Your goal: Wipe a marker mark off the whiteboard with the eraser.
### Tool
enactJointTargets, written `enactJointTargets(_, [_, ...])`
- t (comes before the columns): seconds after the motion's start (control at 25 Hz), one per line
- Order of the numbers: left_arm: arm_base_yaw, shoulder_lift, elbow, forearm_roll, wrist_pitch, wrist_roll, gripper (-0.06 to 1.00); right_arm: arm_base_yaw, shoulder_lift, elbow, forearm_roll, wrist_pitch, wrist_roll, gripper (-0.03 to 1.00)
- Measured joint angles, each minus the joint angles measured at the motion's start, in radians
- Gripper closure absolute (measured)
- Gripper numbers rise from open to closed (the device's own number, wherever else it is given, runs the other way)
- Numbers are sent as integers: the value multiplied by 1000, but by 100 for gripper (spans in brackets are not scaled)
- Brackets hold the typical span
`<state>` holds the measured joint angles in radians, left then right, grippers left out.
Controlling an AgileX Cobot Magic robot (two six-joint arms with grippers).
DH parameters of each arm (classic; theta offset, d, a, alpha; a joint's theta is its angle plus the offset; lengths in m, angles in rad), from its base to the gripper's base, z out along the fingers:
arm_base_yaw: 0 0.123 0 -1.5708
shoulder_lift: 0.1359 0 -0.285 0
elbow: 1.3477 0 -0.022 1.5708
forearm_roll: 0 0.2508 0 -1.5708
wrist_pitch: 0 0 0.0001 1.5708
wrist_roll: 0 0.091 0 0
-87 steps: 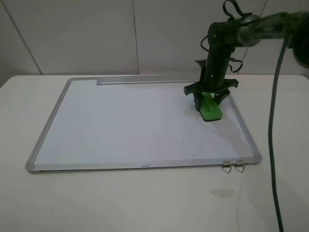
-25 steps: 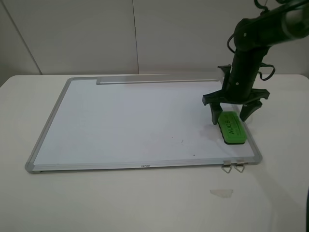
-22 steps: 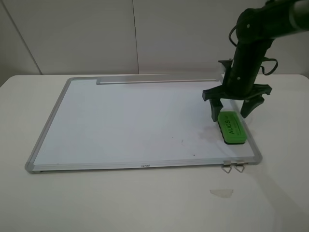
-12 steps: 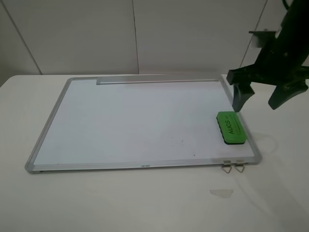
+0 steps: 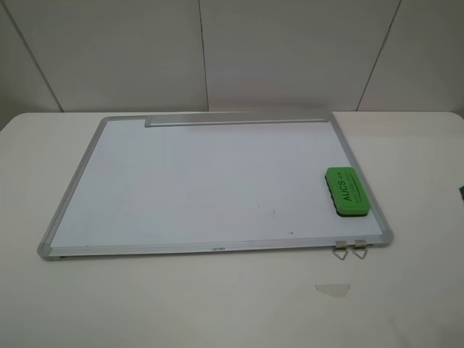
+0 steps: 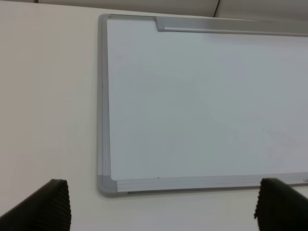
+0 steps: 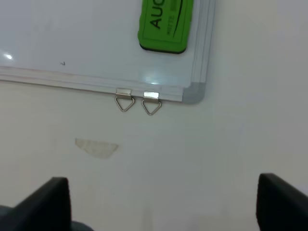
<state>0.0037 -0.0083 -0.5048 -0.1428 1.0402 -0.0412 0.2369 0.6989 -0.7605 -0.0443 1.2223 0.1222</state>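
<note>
Right arm gone from overhead shot since half a second back, was hovering over eraser [image 5: 348, 191] with fingers spread. Eraser sitting flat on whiteboard [image 5: 196, 174], lower right of frame, just beside right frame edge, lettering up. No squiggle visible on board, only few tiny specks. Two metal clips [image 7: 138, 102] hang off bottom edge near corner. Pale smudge [image 5: 333, 289] on desk [image 5: 217, 304] below clips. Right hand [image 7: 163, 202] spread wide, holding nothing. Left hand [image 6: 163, 207] also spread wide, empty, facing board's lower left corner.
</note>
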Motion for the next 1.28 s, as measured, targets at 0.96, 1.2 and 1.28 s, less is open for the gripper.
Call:
enactJointTargets(0.96, [0,0,0,0,0,0,16,-7,-548,233,0,-168,-85,19])
enactJointTargets(1.2, [0,0,0,0,0,0,16,-193,-550,233,1,-168,-85,19])
enactJointTargets(1.28, [0,0,0,0,0,0,16,-230,-565,233,1,-168,-85,19])
